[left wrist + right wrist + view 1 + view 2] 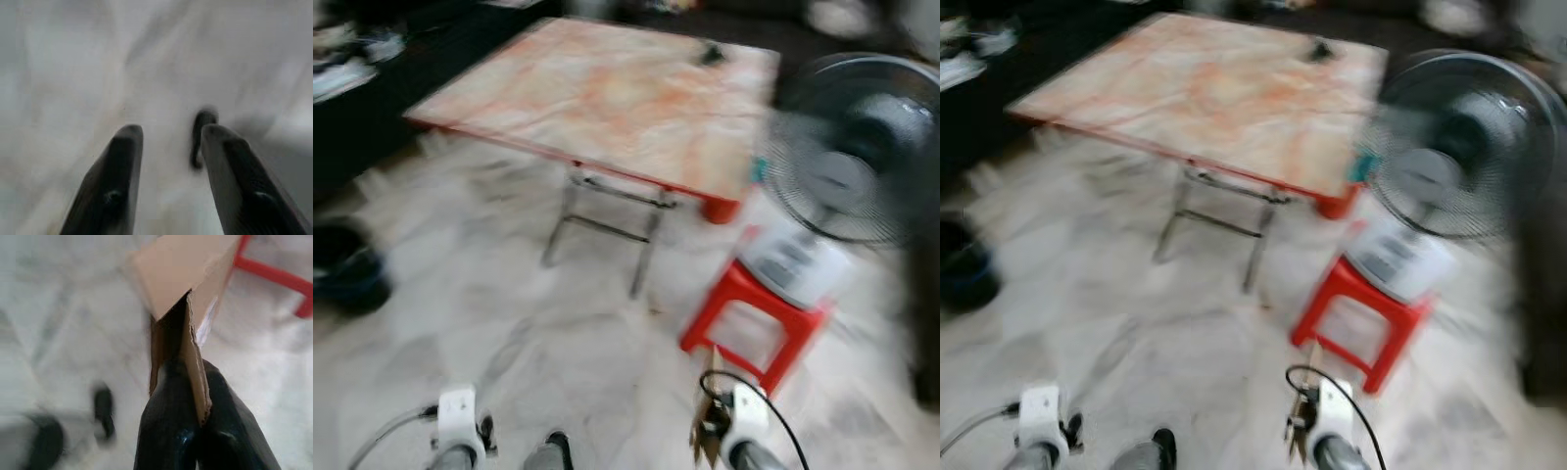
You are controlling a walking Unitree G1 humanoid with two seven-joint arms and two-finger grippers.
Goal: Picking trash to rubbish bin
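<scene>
— What is held, and by which gripper?

— A torn piece of brown cardboard (188,298) is clamped between the two black fingers of the right gripper (195,396); the fingers are pressed together on its lower edge, and the rest of the piece stands out beyond the fingertips. In the head views the same cardboard is seen at the right wrist, low over the pale marbled floor (509,323).

— And the left gripper?

— The left gripper (168,137) is seen with its fingers spread apart and nothing between them; blurred floor is seen beyond the tips, with a small dark shape that cannot be identified.

— What is found around the right gripper?

— A red plastic stool (754,318) is just ahead of it and slightly outward, with a white standing fan (847,162) resting on top. Further ahead, toward the left gripper's side, a folding table (597,98) with a marbled orange top and metal legs is seen, a small dark object lying near its far edge. A dark round container (347,269), possibly the bin, is seen on the floor well out past the left gripper. Everything is blurred.
</scene>
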